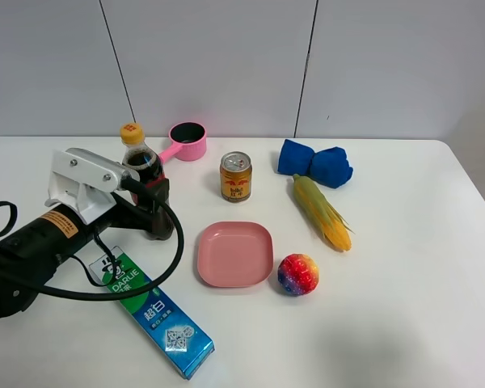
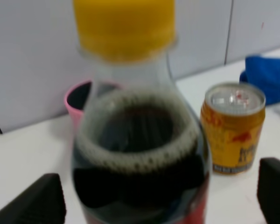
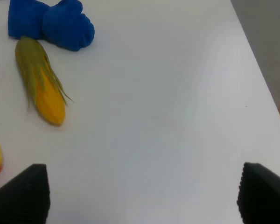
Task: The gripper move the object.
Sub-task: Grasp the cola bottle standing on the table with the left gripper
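The cola bottle (image 1: 140, 162), clear with a yellow cap and red label, stands upright at the back left of the table. My left gripper (image 1: 157, 200), a white bracket with black fingers (image 2: 37, 200), is open with the bottle (image 2: 137, 154) between its fingers. A gap shows on each side, so the fingers are not pressing on it. My right gripper (image 3: 140, 196) is open and empty over bare table at the right. It does not show in the exterior view.
A gold can (image 1: 235, 175) stands right of the bottle and a pink pot (image 1: 187, 141) behind it. A pink plate (image 1: 234, 253), a colourful ball (image 1: 298, 274), a corn cob (image 1: 322, 212), a blue cloth (image 1: 315, 162) and a toothpaste box (image 1: 153, 311) lie around.
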